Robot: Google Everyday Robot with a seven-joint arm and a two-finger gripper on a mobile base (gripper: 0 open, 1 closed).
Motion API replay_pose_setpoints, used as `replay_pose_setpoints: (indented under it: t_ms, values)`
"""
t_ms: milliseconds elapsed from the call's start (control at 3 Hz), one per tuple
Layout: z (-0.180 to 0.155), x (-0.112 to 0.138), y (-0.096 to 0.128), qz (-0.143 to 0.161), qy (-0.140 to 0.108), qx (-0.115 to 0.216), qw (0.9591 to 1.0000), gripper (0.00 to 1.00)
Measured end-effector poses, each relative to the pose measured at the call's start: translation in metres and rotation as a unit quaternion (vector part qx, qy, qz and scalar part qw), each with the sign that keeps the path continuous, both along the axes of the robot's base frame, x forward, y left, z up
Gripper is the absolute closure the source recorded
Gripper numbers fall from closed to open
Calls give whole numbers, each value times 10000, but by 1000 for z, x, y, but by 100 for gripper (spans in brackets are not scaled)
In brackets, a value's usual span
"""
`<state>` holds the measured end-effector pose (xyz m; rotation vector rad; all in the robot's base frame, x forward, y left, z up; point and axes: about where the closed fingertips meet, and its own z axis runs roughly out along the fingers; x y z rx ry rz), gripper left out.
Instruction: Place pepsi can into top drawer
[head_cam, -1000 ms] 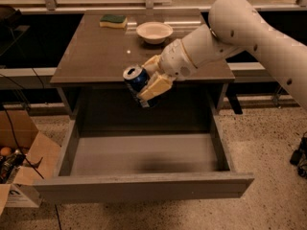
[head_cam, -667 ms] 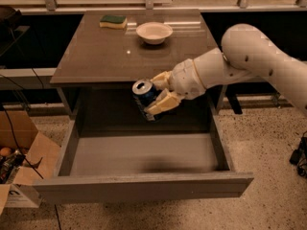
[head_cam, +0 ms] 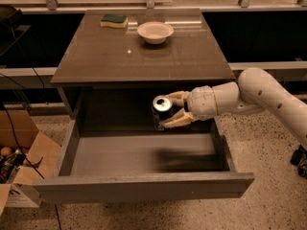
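The pepsi can [head_cam: 160,110] is dark blue with a silver top and stands upright in my gripper [head_cam: 171,110], which is shut on it. My arm reaches in from the right. I hold the can above the back part of the top drawer [head_cam: 144,188], just under the table's front edge. The drawer is pulled wide open and its inside is bare.
The grey table [head_cam: 96,56] carries a white bowl [head_cam: 155,31] and a green-yellow sponge [head_cam: 113,20] at the back. A cardboard box [head_cam: 21,152] with small items sits on the floor at the left. A dark wheel [head_cam: 298,158] shows at the right edge.
My gripper has carried the can down and to the right, from in front of the table top to inside the open drawer's space.
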<state>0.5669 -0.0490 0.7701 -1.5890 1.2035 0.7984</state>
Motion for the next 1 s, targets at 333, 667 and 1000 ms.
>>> replay_pose_setpoints:
  t_ms: [333, 667, 1000]
  values:
    - [-31, 2, -13, 167, 124, 204, 9996, 100]
    - [-57, -2, -23, 268, 254, 92, 9993, 81]
    - [-81, -7, -29, 252, 449, -124, 9986, 58]
